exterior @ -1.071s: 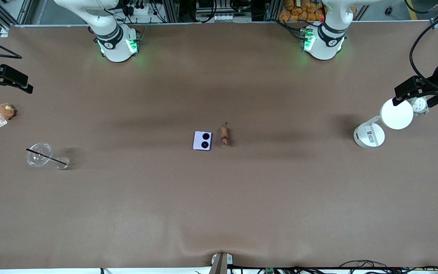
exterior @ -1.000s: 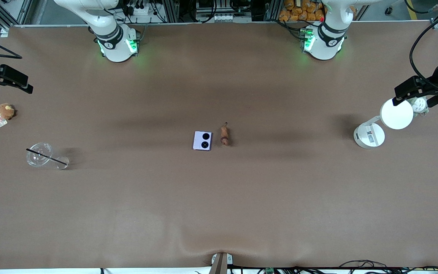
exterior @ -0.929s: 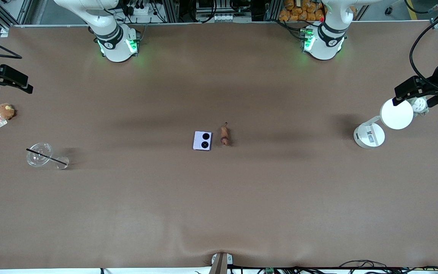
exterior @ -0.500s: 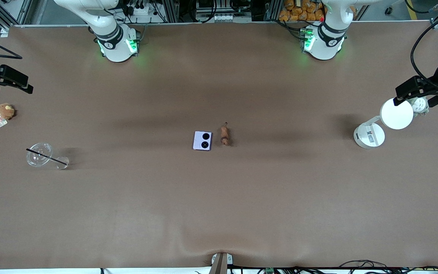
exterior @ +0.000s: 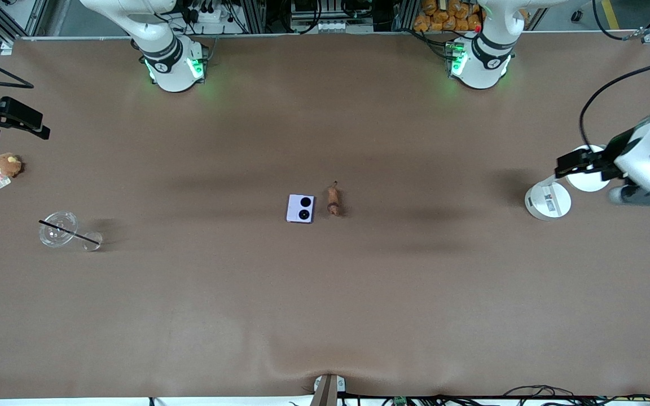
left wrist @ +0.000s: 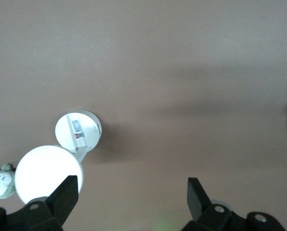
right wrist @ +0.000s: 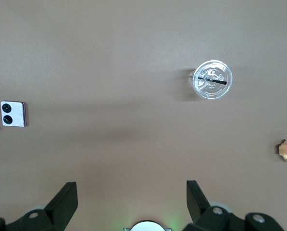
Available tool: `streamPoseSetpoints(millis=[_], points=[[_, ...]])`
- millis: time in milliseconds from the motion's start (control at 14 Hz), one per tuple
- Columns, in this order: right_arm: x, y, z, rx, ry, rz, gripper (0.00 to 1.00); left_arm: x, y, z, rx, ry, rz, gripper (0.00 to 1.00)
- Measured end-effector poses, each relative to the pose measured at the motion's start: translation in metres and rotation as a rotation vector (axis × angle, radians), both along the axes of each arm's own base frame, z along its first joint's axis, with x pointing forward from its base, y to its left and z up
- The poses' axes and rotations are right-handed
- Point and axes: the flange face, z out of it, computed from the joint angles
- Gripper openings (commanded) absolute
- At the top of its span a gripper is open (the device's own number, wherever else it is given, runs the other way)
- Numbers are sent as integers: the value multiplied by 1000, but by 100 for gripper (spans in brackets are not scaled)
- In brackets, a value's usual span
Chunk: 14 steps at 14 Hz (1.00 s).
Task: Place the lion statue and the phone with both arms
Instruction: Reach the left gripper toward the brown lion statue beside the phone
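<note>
While my spread left gripper (left wrist: pixel 129 199) hangs over the white lamp (exterior: pixel 549 200) and my spread right gripper (right wrist: pixel 129 199) waits empty, the phone (exterior: pixel 301 208) lies just beside the lion statue (exterior: pixel 333 201), so I could nudge one reaching.

Left gripper (left wrist: pixel 131 199) fingers spread wide over bare table (left wrist: pixel 181 72); white lamp (left wrist: pixel 61 159) below; grey-green plush (left wrist: pixel 1 183) touching its head.
</note>
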Motion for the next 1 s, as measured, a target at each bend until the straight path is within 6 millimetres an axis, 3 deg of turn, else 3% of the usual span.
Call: streamPoseSetpoints(millis=[286,643,786,1000], points=[[0,0,-1,0,2,0,100,13,-72,-36,-4,22,-111,100],[1,0,-7,1,15,0,100,31,-146,-53,-51,-26,-158,100],[3,0,-10,1,17,0,100,33,-198,-68,-59,-55,-131,100],[4,0,-11,1,18,1,100,18,-292,-108,-68,-80,-70,100]])
